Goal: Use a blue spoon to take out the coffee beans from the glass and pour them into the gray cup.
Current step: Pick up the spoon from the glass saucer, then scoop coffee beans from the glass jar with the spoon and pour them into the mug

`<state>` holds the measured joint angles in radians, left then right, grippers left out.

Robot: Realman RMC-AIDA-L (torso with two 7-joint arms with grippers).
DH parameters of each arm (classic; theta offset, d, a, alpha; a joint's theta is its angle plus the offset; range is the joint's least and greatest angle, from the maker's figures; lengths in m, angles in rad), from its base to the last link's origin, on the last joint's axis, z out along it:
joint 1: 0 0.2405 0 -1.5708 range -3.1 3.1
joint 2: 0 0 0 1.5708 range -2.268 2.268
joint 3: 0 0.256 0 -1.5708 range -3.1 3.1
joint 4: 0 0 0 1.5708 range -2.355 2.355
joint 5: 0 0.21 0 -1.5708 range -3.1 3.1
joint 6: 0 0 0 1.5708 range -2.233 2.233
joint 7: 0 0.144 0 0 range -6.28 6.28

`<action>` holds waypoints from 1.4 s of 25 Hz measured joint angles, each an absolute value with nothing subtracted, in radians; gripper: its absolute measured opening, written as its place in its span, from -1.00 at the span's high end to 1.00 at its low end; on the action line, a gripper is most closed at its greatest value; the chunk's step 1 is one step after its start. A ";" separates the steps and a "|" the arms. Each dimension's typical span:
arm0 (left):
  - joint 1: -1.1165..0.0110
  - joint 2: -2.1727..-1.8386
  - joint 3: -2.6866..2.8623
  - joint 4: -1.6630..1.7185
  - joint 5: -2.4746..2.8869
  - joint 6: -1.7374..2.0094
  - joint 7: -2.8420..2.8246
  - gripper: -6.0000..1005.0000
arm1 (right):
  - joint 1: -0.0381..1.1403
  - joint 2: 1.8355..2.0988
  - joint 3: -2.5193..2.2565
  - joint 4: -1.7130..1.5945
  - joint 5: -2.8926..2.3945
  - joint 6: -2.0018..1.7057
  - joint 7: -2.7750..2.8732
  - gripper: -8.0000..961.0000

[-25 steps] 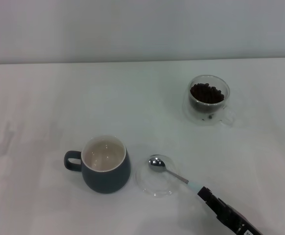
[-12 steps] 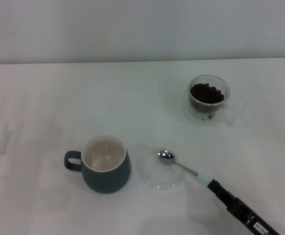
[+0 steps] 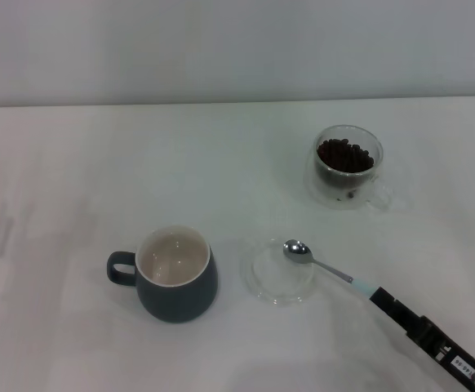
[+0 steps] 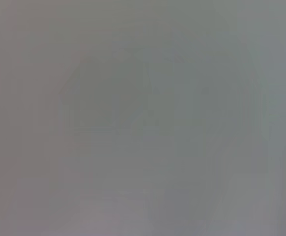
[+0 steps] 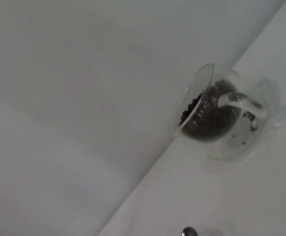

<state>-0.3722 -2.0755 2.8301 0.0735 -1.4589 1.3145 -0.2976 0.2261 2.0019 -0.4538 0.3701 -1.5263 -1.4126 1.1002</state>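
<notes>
Now the small teaspoon with a shiny metal bowl and pale blue handle [image 3: 329, 265] sits farther right than a second ago, its bowl over the right edge of the flat clear glass saucer [image 3: 280, 272], which has shifted right too. The black right gripper [image 3: 381, 297], at the lower right of the head view, is closed on the spoon's handle end. A clear double-walled glass cup [image 3: 348, 167] at the far right holds dark brown coffee beans [image 3: 345, 155]. The rounded dark blue-gray mug [image 3: 173, 274], left of the saucer, shows a bare cream inside. The left gripper is out of sight.
</notes>
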 joint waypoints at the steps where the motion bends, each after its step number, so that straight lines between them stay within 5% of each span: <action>1: -0.373 -2.076 2.830 0.074 -1.460 1.315 -0.298 -0.60 | 0.225 2.002 -0.462 0.355 -1.526 -1.416 1.117 0.68; 16: -0.378 -2.079 2.830 0.077 -1.474 1.315 -0.298 -0.60 | 0.177 1.978 -0.497 -0.002 -1.526 -1.573 1.337 0.68; 31: -0.372 -2.079 2.830 0.081 -1.473 1.307 -0.297 -0.60 | 0.317 1.902 -0.684 -0.615 -1.689 -1.415 1.710 0.68; 35: -0.370 -2.081 2.830 0.083 -1.473 1.307 -0.298 -0.60 | 0.374 1.903 -0.679 -0.786 -1.875 -1.401 1.841 0.68</action>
<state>-0.3699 -2.0806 2.8302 0.0830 -1.4732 1.3069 -0.2975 0.3742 1.9028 -0.6794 -0.7861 -1.8751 -1.4007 1.8407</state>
